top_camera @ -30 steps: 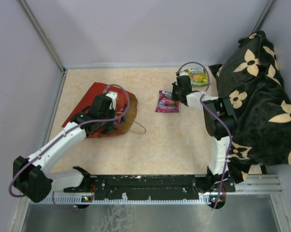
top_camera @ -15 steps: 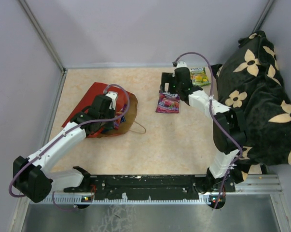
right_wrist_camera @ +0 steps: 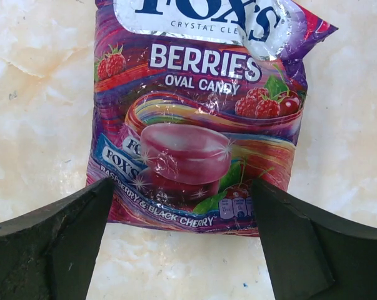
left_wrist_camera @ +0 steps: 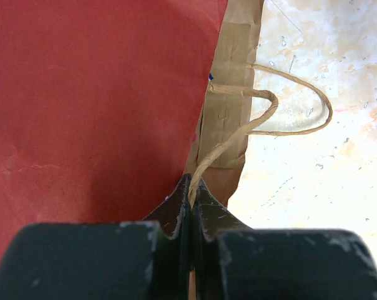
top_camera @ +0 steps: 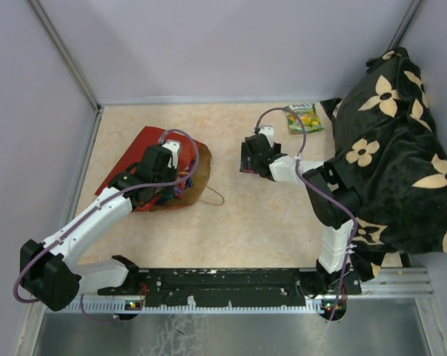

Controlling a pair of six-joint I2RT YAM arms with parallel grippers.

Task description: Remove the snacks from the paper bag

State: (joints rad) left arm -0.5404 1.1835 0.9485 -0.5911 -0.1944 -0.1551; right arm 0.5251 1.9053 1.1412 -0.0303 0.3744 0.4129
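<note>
Swung over from the green packet (top_camera: 303,119), right claw (right_wrist_camera: 182,200) gapes astride a glossy purple berry-candy packet (right_wrist_camera: 194,125), mostly hidden overhead; left claw (left_wrist_camera: 191,190) pinches the red bag (left_wrist_camera: 94,94) by its handle (left_wrist_camera: 288,94).

paper bag (left_wrist_camera: 82,94) red, kraft-brown inside | candy pkt (right_wrist_camera: 197,144) purple | 2nd pkt (top_camera: 303,119) green/yellow | cloth (top_camera: 401,163) blk w/ cream flowers

Bare surface (top_camera: 245,222) lies wide between the paper bag (top_camera: 134,144) and the purple candy packet (right_wrist_camera: 194,125). The left arm (top_camera: 97,215) lies across the bag. The flowered cloth (top_camera: 401,163) crowds the right edge, just beside the green packet (top_camera: 303,119); walls (top_camera: 208,52) close back and left.
</note>
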